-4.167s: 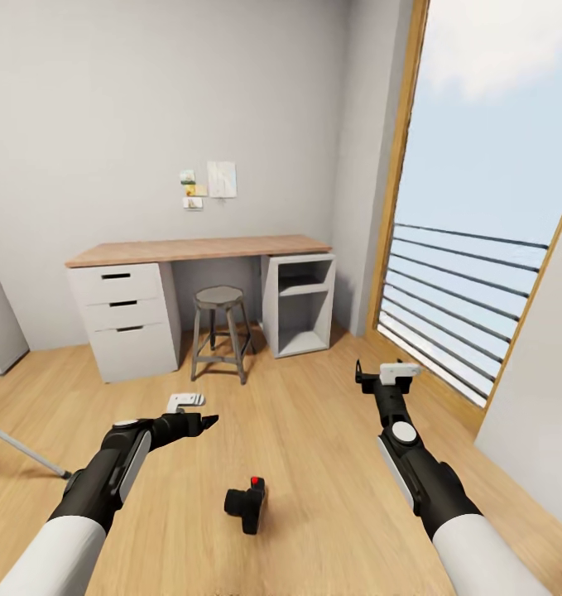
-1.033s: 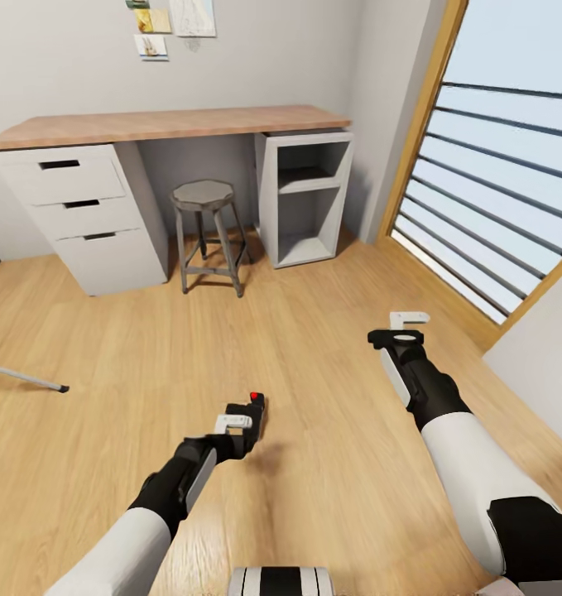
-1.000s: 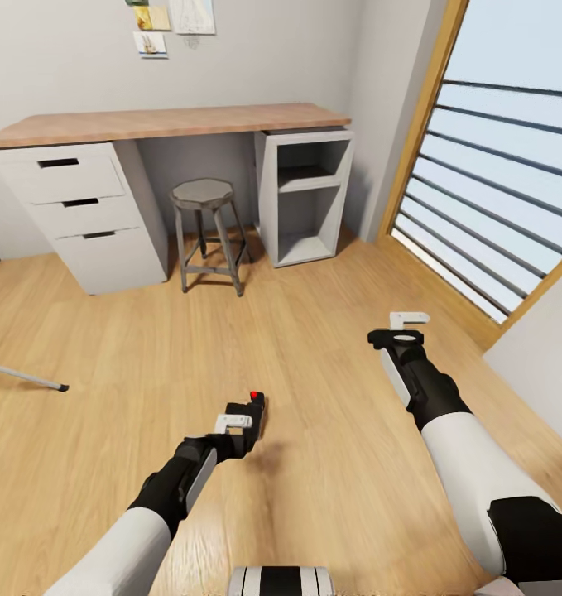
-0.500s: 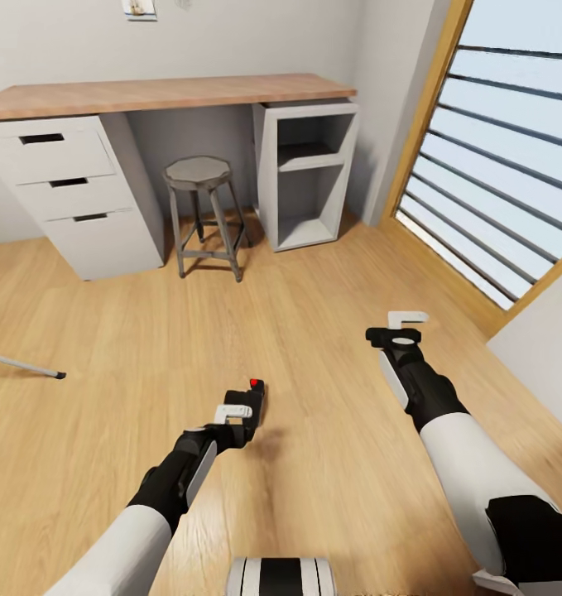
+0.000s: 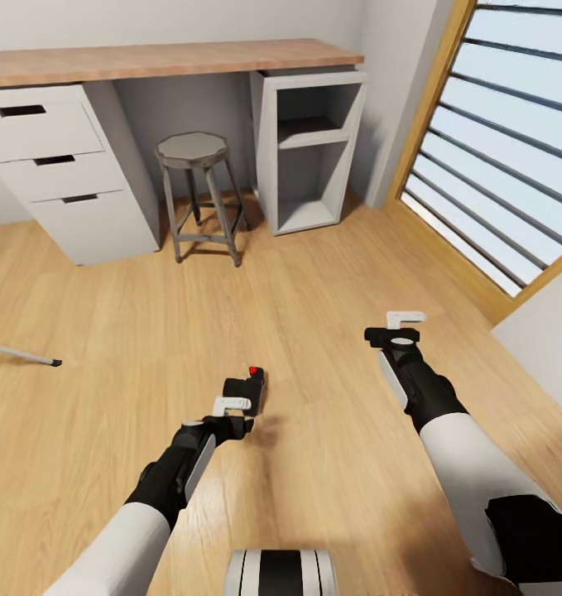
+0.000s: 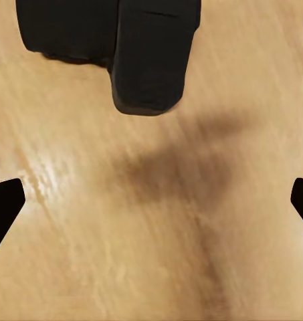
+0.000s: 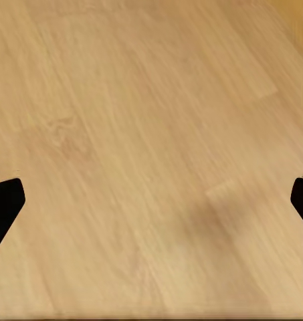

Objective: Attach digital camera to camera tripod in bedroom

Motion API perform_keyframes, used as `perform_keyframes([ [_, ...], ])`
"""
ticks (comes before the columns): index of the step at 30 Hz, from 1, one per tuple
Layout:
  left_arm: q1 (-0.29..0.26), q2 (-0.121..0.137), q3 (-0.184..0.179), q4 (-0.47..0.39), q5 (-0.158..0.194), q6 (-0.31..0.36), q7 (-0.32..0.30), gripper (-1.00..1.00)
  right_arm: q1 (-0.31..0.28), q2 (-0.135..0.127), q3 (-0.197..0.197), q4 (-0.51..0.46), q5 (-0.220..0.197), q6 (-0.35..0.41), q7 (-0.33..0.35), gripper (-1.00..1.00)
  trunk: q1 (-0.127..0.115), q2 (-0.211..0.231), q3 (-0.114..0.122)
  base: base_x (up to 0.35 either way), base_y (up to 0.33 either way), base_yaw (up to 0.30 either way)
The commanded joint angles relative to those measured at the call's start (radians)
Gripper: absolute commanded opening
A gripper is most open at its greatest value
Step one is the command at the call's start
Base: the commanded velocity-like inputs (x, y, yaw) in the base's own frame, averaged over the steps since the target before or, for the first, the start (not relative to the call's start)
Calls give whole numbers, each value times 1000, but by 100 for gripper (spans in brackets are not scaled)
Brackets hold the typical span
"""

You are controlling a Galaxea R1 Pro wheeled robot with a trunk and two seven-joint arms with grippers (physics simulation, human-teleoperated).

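The small black digital camera (image 5: 249, 387), red button (image 5: 252, 370) on top, lies on the wood plank floor. In the left wrist view the digital camera (image 6: 118, 47) sits just beyond my fingertips, outside the gap. My left gripper (image 5: 231, 411) hovers right behind it, open, and the left gripper (image 6: 151, 207) has only floor between its wide-spread tips. My right gripper (image 5: 402, 325) hangs over bare floor to the right, open, and the right gripper (image 7: 151, 200) holds nothing. One thin silver leg of the camera tripod (image 5: 20, 354) with a black foot pokes in at the left edge; the rest is out of view.
A wood-topped desk (image 5: 173, 60) with white drawers (image 5: 57, 165) and an open cube shelf (image 5: 309, 149) stands against the far wall. A grey metal stool (image 5: 196, 194) sits under it. The tall wood-framed window (image 5: 487, 182) runs along the right. My base (image 5: 279, 573) shows at the bottom.
The head view has tilted down and moved closer, pushing the desk up the picture. Since four seconds ago my left gripper swung in from the left to just behind the camera.
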Motion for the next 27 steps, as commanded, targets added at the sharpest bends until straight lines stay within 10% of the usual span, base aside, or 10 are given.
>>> perform_keyframes([
  [1, 0, 0, 0, -16, 2, 6, -1, 100, -1, -1, 7, -1, -6, 6, -8, 100, 0, -1, -5, 0, 0, 0],
  [27, -41, 4, 1, -154, 5, 33, -3, 100, -1, -1, 7, -1, -5, 6, -7, 100, 12, -7, -105, 0, 0, 0],
])
